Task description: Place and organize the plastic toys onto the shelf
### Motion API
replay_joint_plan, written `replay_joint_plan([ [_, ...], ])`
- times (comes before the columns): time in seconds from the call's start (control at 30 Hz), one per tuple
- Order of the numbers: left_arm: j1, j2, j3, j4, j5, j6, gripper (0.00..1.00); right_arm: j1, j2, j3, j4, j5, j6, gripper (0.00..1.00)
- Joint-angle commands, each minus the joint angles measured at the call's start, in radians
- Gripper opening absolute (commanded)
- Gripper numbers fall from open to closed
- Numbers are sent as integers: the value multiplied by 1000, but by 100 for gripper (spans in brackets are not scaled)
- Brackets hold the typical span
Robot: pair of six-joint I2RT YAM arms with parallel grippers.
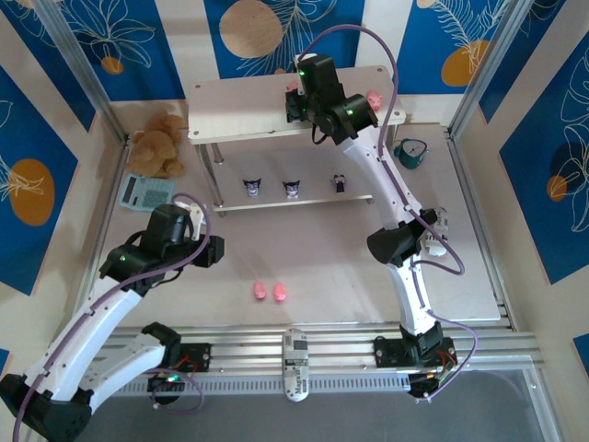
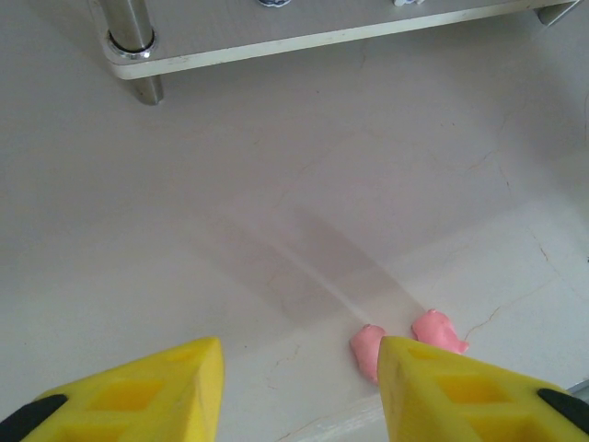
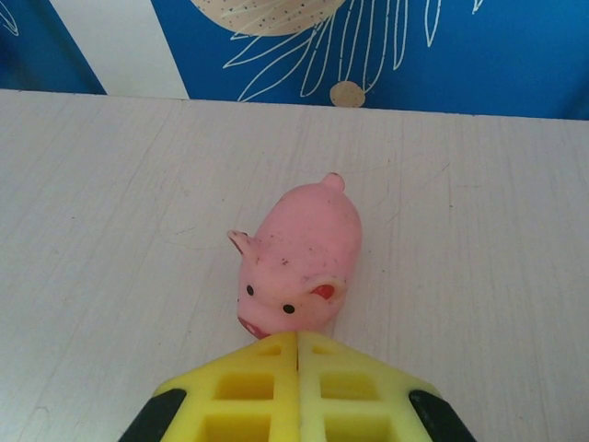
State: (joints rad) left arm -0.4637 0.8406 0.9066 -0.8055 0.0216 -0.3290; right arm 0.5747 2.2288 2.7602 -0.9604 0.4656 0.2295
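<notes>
My right gripper (image 3: 297, 336) is pressed together, empty, tips at the snout of a pig (image 3: 299, 262) on the shelf (image 3: 110, 184); my left gripper (image 2: 299, 348), spread, is nearer the two table pigs (image 2: 439, 331), ahead-right.

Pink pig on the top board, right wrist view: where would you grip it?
Probably across its flanks, behind the ears, coming from above. The pink pig points its snout at the shut right gripper, body running away from it, so opened fingers would straddle its rounded middle.
</notes>
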Motion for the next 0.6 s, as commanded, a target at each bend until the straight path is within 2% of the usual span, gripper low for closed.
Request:
replay_joint_plan([
  [0.0,17,-9,-3,-12,8,25,48,2,-55,31,-16,-27,-10,0],
  [0.17,17,24,98,12,23,39,49,14,-120,18,-25,-104,-5,1],
  [0.33,14,104,345,54,94,62,50,-5,-233,-34,6,-218,38,23],
  [0.4,11,152,458,76,130,80,51,-15,-271,-48,12,-225,43,38],
  [0.43,10,184,520,90,145,90,52,-19,-285,-47,2,-224,40,42],
  [0.57,-2,338,732,153,172,138,57,-28,-348,-72,-50,-188,18,46],
])
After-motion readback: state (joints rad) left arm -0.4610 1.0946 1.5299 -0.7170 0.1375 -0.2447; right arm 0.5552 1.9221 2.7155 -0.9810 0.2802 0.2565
